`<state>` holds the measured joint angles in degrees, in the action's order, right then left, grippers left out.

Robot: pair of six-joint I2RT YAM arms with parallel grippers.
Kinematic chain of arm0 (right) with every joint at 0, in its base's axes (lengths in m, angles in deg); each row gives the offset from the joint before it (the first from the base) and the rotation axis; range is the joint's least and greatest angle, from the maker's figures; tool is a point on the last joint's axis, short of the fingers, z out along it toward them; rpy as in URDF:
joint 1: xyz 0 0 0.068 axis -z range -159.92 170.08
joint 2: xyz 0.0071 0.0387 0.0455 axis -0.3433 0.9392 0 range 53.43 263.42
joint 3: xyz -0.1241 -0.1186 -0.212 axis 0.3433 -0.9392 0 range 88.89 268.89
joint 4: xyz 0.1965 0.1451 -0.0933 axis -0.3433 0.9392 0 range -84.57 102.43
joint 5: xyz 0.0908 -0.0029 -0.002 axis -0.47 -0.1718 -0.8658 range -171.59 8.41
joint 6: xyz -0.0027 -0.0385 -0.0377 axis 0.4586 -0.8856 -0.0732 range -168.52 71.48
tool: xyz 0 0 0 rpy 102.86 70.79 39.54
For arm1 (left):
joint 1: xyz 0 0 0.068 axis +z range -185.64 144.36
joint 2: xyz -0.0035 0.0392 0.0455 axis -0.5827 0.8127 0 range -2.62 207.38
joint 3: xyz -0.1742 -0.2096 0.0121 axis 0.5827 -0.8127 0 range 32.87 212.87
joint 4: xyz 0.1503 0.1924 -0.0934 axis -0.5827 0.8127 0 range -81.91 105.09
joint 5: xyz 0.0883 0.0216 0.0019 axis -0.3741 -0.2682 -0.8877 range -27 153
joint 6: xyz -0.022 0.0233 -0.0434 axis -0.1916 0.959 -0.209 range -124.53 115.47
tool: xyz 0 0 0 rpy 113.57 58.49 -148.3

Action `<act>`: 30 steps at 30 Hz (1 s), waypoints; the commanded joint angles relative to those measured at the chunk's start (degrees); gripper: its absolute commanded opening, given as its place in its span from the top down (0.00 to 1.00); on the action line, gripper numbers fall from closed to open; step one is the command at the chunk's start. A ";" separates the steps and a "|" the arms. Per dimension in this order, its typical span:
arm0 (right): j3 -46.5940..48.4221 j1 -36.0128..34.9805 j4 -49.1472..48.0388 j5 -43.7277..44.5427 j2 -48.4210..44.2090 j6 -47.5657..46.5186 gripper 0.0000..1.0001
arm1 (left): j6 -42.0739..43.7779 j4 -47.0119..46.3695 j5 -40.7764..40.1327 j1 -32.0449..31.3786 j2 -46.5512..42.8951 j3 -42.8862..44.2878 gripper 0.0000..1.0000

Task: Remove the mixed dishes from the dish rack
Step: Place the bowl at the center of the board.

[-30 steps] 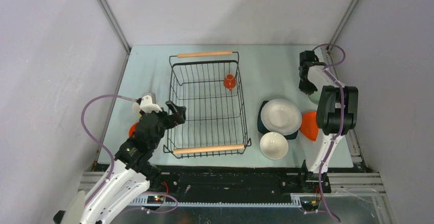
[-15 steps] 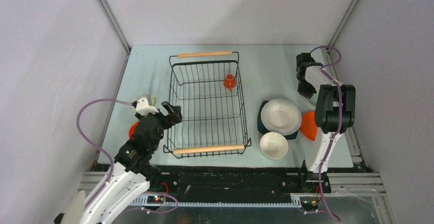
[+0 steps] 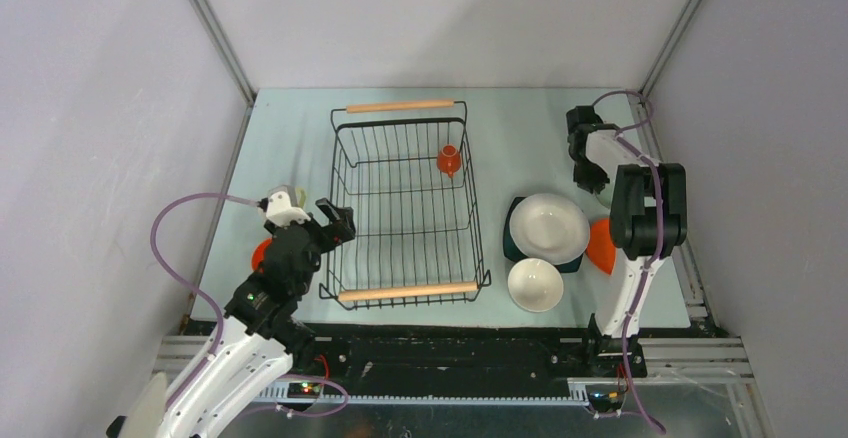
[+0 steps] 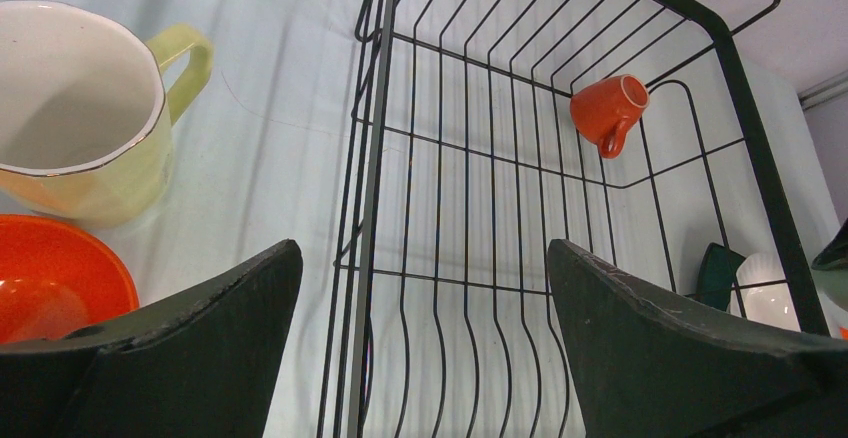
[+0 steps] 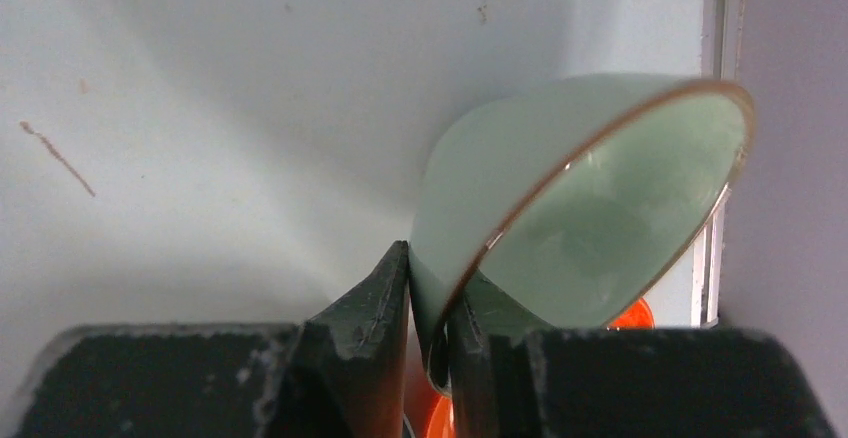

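Observation:
The dish rack (image 3: pixel 408 292), a black wire basket with wooden handles, holds only a small orange cup (image 3: pixel 449 160) on its side near the far right corner. My left gripper (image 3: pixel 340 220) hovers open over the rack's near left edge (image 4: pixel 380 158), with the orange cup (image 4: pixel 607 110) ahead of it. My right gripper (image 5: pixel 428 298) is at the back right, shut on the rim of a tilted pale green bowl (image 5: pixel 590 218). One finger is outside the bowl and one inside. From above, the right gripper (image 3: pixel 590 173) mostly hides that bowl (image 3: pixel 604 194).
Right of the rack a white plate (image 3: pixel 548 228) sits on a dark teal plate (image 3: pixel 512 248), beside a white bowl (image 3: pixel 534 285) and an orange plate (image 3: pixel 601 246). Left of the rack stand a pale yellow mug (image 4: pixel 80 128) and an orange bowl (image 4: pixel 50 273).
My right wrist has shifted a little left, still on the green bowl. My left gripper drew back slightly from the rack, then stayed put.

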<state>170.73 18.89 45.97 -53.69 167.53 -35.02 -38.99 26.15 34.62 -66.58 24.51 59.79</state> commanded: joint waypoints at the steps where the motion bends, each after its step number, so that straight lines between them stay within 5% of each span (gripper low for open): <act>1: 0.65 -1.21 -1.54 4.33 -0.43 -0.26 0.79 | 0.20 -2.04 -1.66 0.43 0.47 -0.24 0.00; 16: -1.60 -3.08 -1.52 3.56 -3.79 2.87 0.64 | -0.30 -0.88 -1.16 0.53 0.64 0.30 0.00; 28: -7.34 -4.22 1.26 3.52 -18.66 11.74 0.45 | -0.50 -0.38 1.05 0.54 1.20 1.08 0.00; 30: -10.09 -4.44 0.68 3.59 -23.45 14.40 0.34 | 0.15 -1.18 2.96 0.53 1.87 1.55 0.00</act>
<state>163.78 14.84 46.45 -51.70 152.80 -26.59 -39.06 26.24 35.14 -66.36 25.30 59.81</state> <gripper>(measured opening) 0.604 0.996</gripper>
